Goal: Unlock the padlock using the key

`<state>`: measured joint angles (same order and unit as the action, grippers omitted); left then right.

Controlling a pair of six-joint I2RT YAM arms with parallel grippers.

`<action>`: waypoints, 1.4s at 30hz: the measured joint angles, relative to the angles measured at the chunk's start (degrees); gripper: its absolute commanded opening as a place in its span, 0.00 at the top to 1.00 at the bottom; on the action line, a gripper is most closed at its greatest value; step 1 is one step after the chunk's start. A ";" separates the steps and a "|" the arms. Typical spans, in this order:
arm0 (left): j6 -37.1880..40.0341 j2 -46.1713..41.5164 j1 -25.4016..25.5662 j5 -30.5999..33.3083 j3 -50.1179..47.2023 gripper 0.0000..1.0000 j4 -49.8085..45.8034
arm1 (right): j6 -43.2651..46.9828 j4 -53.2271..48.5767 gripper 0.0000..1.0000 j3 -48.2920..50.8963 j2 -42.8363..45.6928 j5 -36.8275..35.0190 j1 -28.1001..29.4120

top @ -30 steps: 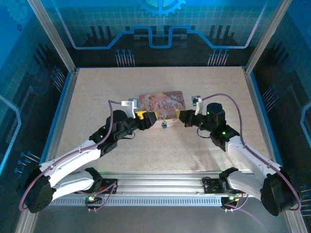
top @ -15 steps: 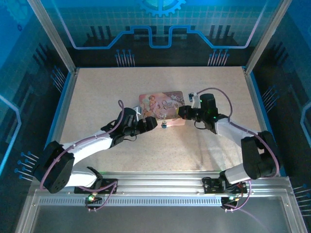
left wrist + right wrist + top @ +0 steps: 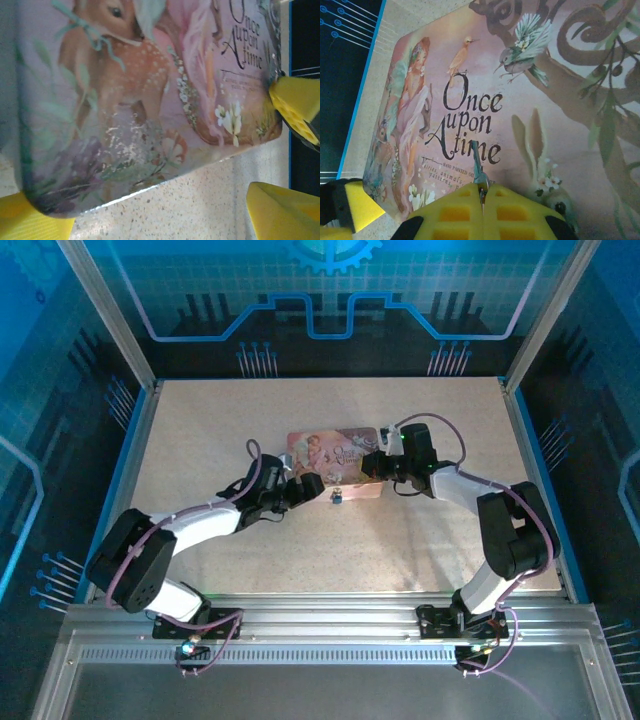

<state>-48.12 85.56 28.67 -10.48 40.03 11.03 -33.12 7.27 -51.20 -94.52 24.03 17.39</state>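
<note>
The padlock (image 3: 337, 497) is a tiny bluish body hanging on the front of the pink illustrated tin (image 3: 335, 450). My left gripper (image 3: 312, 483) sits low at the tin's front left edge. Its jaws are open, and the yellow fingers (image 3: 40, 222) straddle bare table below the tin (image 3: 140, 100). My right gripper (image 3: 482, 192) is shut on the key (image 3: 478, 162). The key's thin silvery blade points out over the tin's lid (image 3: 560, 125). In the top view the right gripper (image 3: 371, 468) is at the tin's front right corner.
The speckled table (image 3: 200, 440) is ringed by a blue-edged frame and transparent walls (image 3: 130, 410). A yellow finger of the right gripper (image 3: 297, 107) shows beside the tin's corner. A left gripper finger (image 3: 357, 202) shows at the tin's other end.
Both arms have come down toward the tin. The left jaws have opened a little wider. The right gripper stays shut on the key.
</note>
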 measured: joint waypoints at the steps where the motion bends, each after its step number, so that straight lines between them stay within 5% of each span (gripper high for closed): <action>1: 0.00 0.74 -0.33 -0.31 0.39 0.12 0.20 | -0.02 -0.04 0.98 0.00 0.00 0.02 0.00; 27: 6.69 1.84 -4.87 -3.37 0.50 0.15 2.97 | -6.82 6.93 0.98 5.84 2.64 -1.51 8.22; 42: 26.03 -3.17 0.42 -2.80 -7.61 0.22 3.89 | -7.41 6.97 0.98 5.84 2.64 -2.43 8.52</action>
<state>-22.09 82.39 29.08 -13.28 32.42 14.92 -40.53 14.24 -45.36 -91.88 21.61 25.91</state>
